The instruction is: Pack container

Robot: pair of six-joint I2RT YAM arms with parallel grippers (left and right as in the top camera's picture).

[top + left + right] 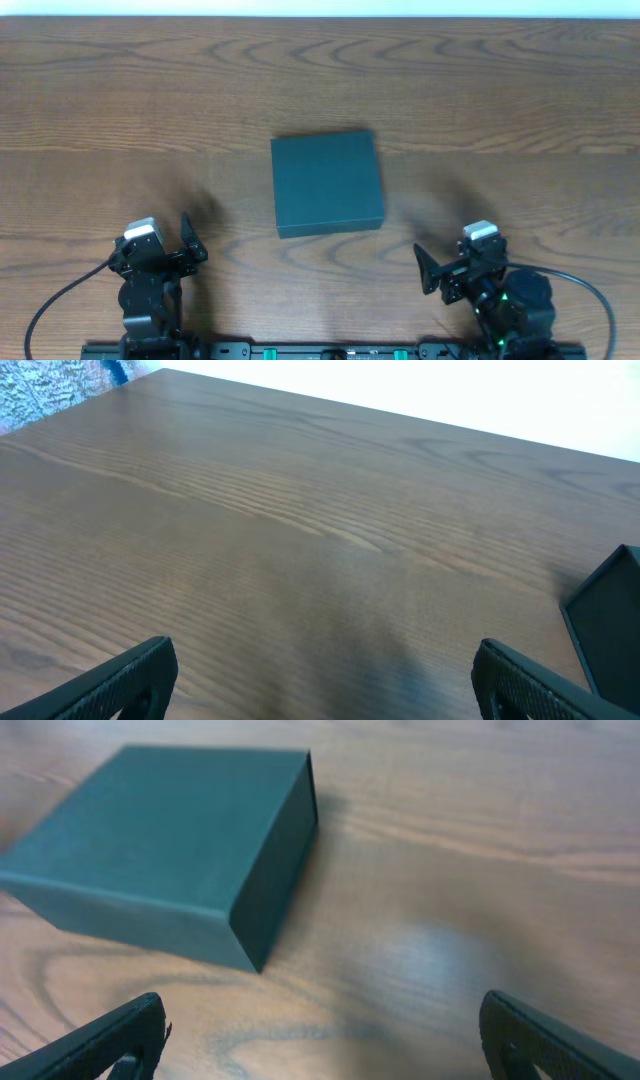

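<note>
Brown wood-grain table (120, 110), with one thing on it.

Left: the left gripper (166, 242) sits at the near edge with its jaws spread wide and nothing between them. Its wrist camera looks over bare wood and catches only a dark corner of the container at the far right of the view.

Centre: the container (327, 183) is dark teal and matte. It rests flat on the table, ahead of both arms and between them, turned slightly off square to the table edge. The lid appears to be down. No seam or hinge shows clearly from above, so I cannot tell which side opens. It is roughly square, with no long axis to speak of.

Right: the right gripper (450, 260) is also at the near edge, jaws wide apart and empty. From its wrist camera the container lies ahead and to the left, with one upright corner edge turned towards it.

Judgement: the container is nearer the right arm, which has the shorter reach to the lid. Nothing to pack is in view.
</note>
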